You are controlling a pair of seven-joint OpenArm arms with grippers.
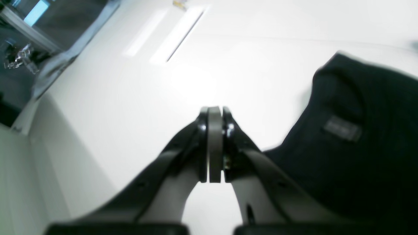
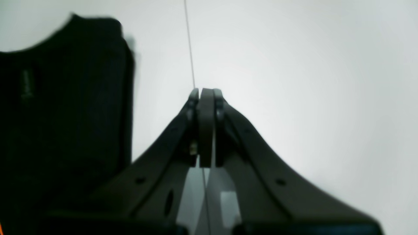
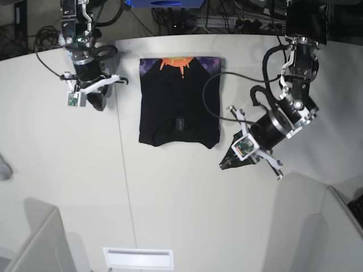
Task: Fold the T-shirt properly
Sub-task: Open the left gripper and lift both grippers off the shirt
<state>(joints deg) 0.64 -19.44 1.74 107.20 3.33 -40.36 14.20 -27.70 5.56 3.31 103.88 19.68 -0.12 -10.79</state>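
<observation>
Now folded T-shirt [image 3: 180, 102] flat on table [image 3: 170, 198], left gripper [image 1: 214, 112] closed empty, right gripper [image 2: 206, 93] closed empty.

- A broad white table [image 3: 170, 192] fills most of the overhead view, its far edge curved.
- A thin dark seam [image 3: 126, 187] runs down the tabletop (left of centre).
- Tangled black cables [image 3: 227, 20] lie beyond the far edge, beside a blue object [image 3: 164, 3].
- A slotted white vent [image 3: 138, 258] sits at the near edge.
- Pale grey panels [image 3: 34, 238] fill both near corners.
</observation>
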